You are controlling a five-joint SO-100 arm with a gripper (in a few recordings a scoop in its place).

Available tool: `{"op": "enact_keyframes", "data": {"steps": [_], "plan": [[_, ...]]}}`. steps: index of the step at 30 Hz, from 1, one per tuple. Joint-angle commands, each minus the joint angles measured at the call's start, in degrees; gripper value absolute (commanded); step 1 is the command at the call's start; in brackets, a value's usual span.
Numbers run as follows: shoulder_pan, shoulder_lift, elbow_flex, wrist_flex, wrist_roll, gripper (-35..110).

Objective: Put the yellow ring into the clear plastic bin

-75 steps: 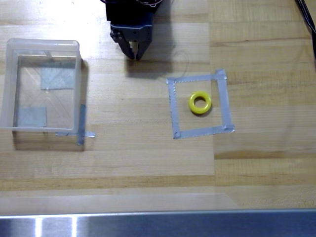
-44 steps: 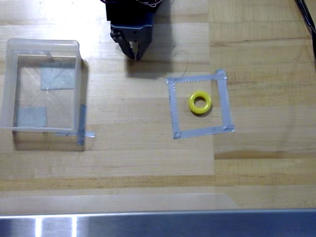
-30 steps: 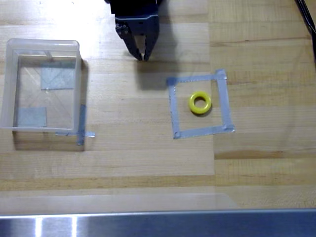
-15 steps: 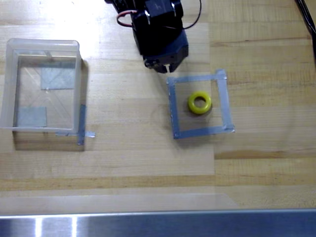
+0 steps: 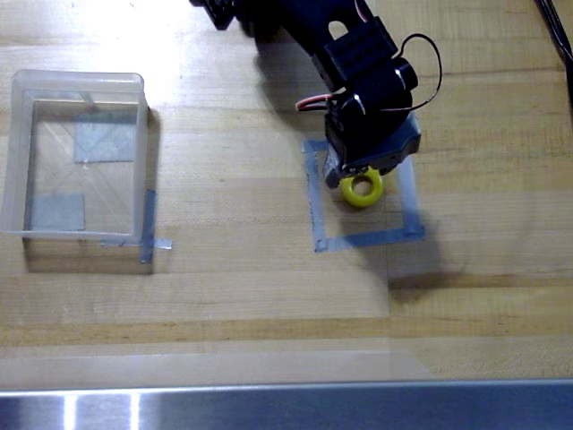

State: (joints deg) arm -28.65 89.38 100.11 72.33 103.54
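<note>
1. One yellow ring [image 5: 363, 191] lies flat on the wooden worktop [image 5: 269, 278], inside one square outline of grey tape [image 5: 364, 239]; its upper edge is hidden under the arm's head
2. One dark arm [image 5: 358, 85] reaches down from the top edge of the overhead view and ends right over the upper part of the tape square, with red and black wires looping beside it
3. One tool [image 5: 361, 168] sits at the arm's lower end, directly above the ring's top edge; its fingers are hidden beneath the body, so I cannot tell whether they are spread or closed, nor whether they touch the ring
4. One clear plastic bin [image 5: 18, 152] stands at the left of the worktop, well apart from the ring and the arm, open side up
5. Two grey tape patches [image 5: 106, 141] show through the bin's bottom, one near the top and one near the lower left corner; nothing else lies in it
6. One short strip of tape sticks out at the bin's lower right corner
7. One metal strip [image 5: 286, 408] runs along the bottom edge of the view
</note>
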Motion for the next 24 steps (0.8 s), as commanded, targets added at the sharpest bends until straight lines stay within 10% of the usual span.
{"op": "enact_keyframes", "data": {"steps": [1,24], "plan": [[-0.7,0.26,-1.32,-0.97,0.18,28],[3.52,0.35,11.69,-12.39,0.26,28]]}}
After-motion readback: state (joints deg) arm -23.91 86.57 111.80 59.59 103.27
